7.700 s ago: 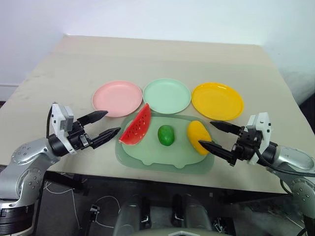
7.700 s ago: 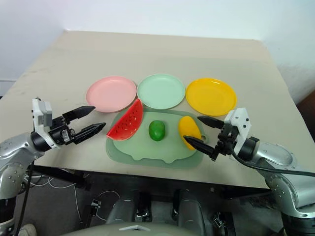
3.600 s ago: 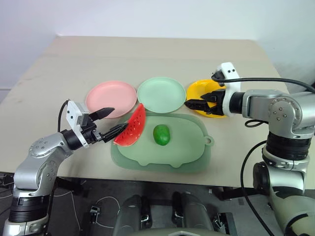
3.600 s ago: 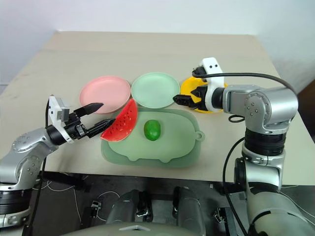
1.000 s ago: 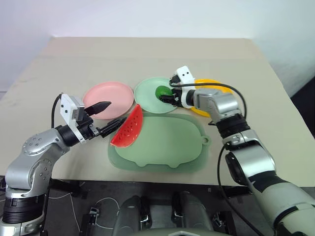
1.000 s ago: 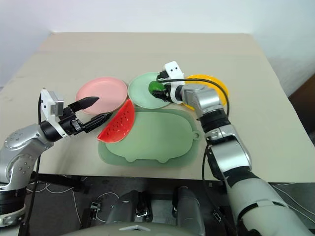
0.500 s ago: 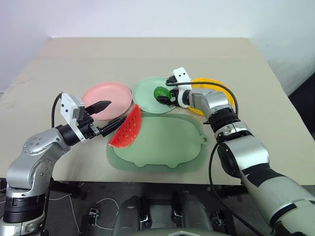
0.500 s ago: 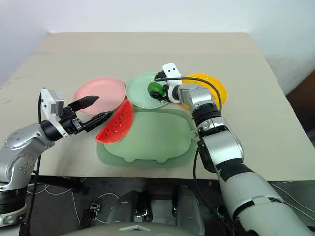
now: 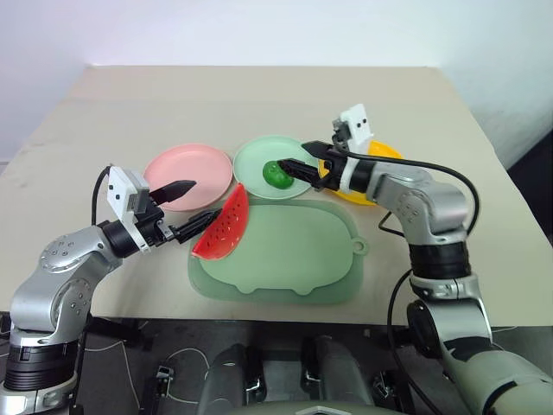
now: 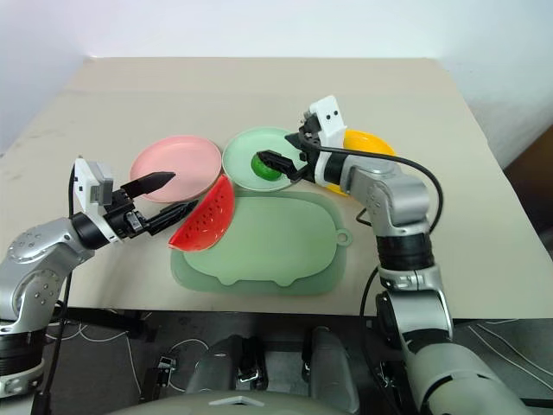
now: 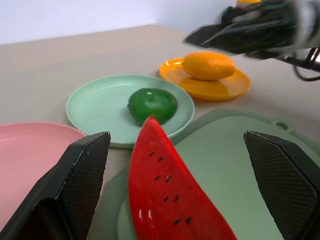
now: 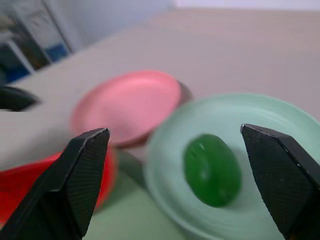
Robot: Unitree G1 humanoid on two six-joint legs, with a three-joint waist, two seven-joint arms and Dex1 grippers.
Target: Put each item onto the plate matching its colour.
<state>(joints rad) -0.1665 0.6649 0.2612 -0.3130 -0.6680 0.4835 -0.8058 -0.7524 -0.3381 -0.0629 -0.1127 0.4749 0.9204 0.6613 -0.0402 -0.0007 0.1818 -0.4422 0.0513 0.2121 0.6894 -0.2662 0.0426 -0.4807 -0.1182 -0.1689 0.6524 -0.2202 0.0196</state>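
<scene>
A: Green fruit [image 9: 276, 173]: lies free on the mint plate [image 9: 259, 156]. Mango [image 11: 208, 65]: on the yellow plate [image 11: 235, 87]. Melon slice [image 9: 223, 225]: on the tray's [image 9: 285, 259] left rim, below the pink plate [image 9: 186, 164].

B: Right gripper [image 9: 307, 158]: arm bent over the yellow plate, fingers spread wide and empty above the mint plate. Left gripper [image 9: 190, 204]: level, gaping beside the melon slice, holding nothing.

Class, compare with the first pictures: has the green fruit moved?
Yes. The green fruit has left the tray and now lies farther back on the green plate, released by the open right gripper.
</scene>
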